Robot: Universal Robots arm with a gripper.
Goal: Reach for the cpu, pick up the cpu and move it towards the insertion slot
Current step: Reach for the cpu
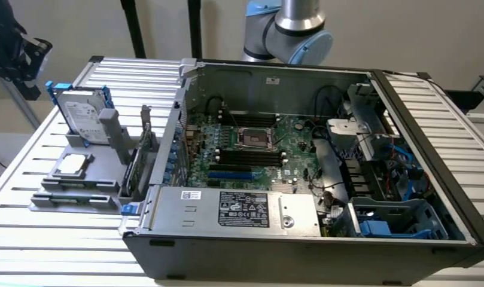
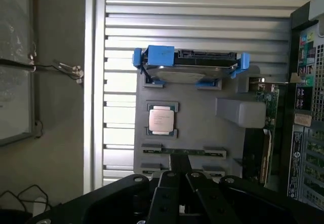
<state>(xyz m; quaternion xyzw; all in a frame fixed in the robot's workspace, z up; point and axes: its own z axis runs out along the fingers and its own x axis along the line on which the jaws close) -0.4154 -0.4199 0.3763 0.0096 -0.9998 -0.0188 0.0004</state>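
Reach step: claw (image 2: 179, 177), shut, hangs clear of untouched cpu (image 2: 162, 119) in grey holder (image 2: 202, 138), 9 o'clock of insertion slot (image 1: 256, 139)

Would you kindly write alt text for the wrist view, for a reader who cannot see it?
The cpu lies untouched in a grey holder on a slatted metal table, with the gripper apart from it. A blue-framed hard drive stands beside it.
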